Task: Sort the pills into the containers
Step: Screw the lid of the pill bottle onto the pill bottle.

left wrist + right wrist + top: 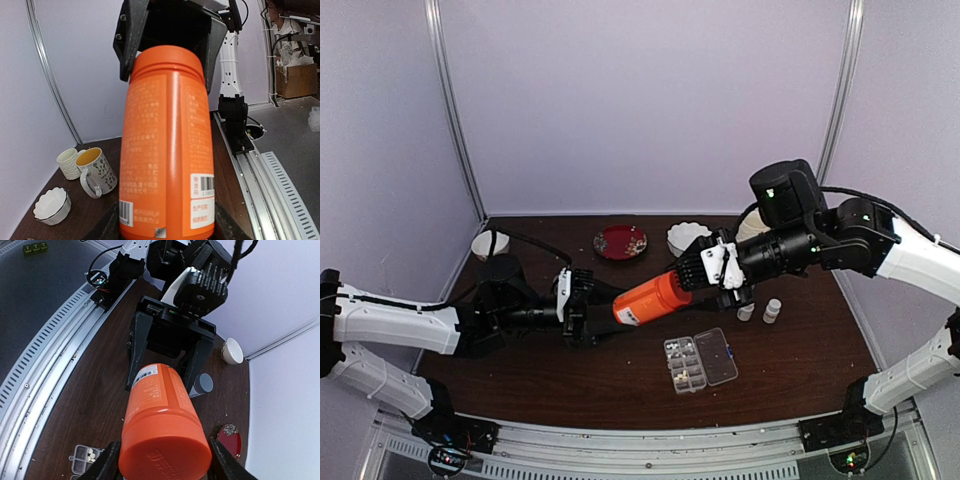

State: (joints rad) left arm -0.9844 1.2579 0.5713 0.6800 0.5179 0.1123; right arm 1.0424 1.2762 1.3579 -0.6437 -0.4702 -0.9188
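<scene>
An orange bottle [652, 298] hangs on its side above the table, stretched between both grippers. My left gripper [605, 302] is shut on its base end, with the dark fingers [102, 229] pressing the label at each side. My right gripper [688, 276] is closed around the orange cap [165, 452], one finger [107, 465] against each side of it. The clear pill box [700, 362] lies open on the table below. Several tiny whitish pills [90, 456] sit in its containers [684, 366], and its lid [718, 355] is folded out to the right.
Two small white bottles [746, 311] [772, 310] stand right of the box. A grey-capped bottle [201, 385] stands behind my left gripper. At the back are a red plate [620, 242], a white fluted bowl [687, 238] and cups [490, 243]. A patterned mug [95, 170] stands nearby.
</scene>
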